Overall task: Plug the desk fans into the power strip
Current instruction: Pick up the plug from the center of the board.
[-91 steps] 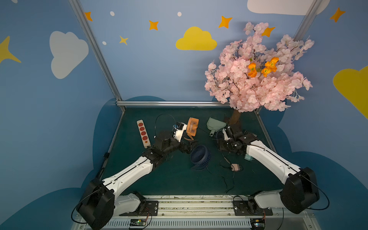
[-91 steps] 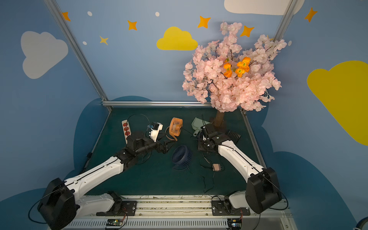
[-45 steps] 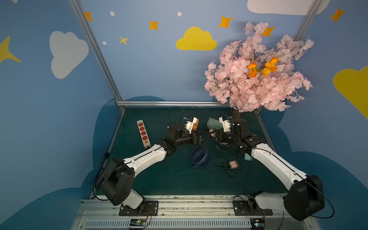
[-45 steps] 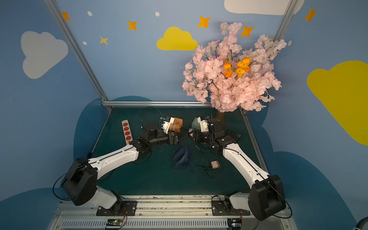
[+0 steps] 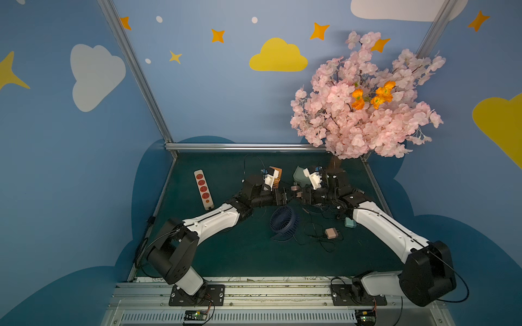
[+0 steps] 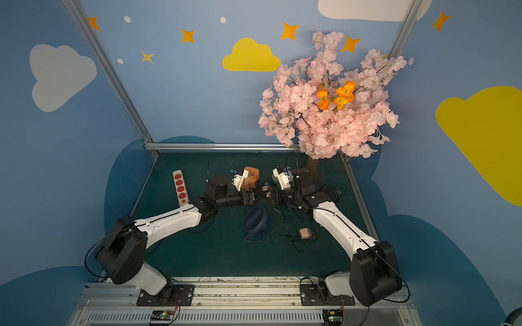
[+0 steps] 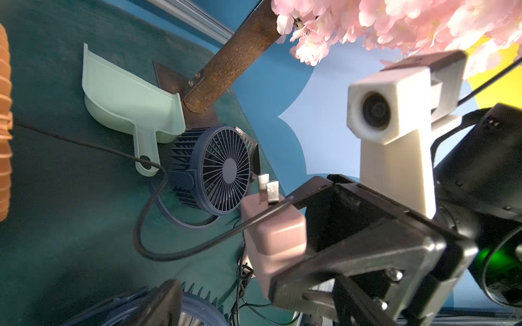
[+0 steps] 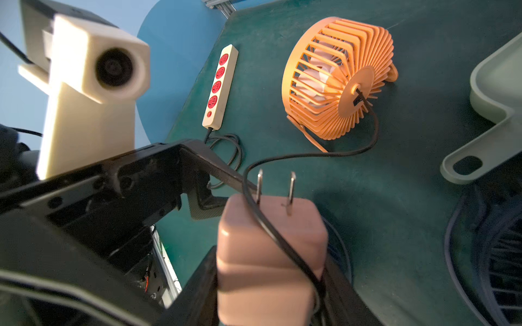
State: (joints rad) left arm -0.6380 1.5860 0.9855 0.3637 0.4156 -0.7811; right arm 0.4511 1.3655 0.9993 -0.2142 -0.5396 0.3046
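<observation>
Right gripper (image 8: 268, 259) clamped on a dusty-pink square plastic plug (image 8: 271, 234), held above the dark green table (image 5: 226, 254) facing the spread, empty left gripper (image 5: 285, 196).
The plug's two flat metal prongs stick out clear of the grip. Its thin black cord (image 8: 310, 154) trails limp to the round orange slatted desk fan (image 8: 336, 79). The long white power strip with red sockets (image 5: 203, 188) lies flat at the far left, well apart. The plug looks light, rigid and smooth, best pinched on its flat sides behind the prongs. The strip seems light too and may slide under a push.
</observation>
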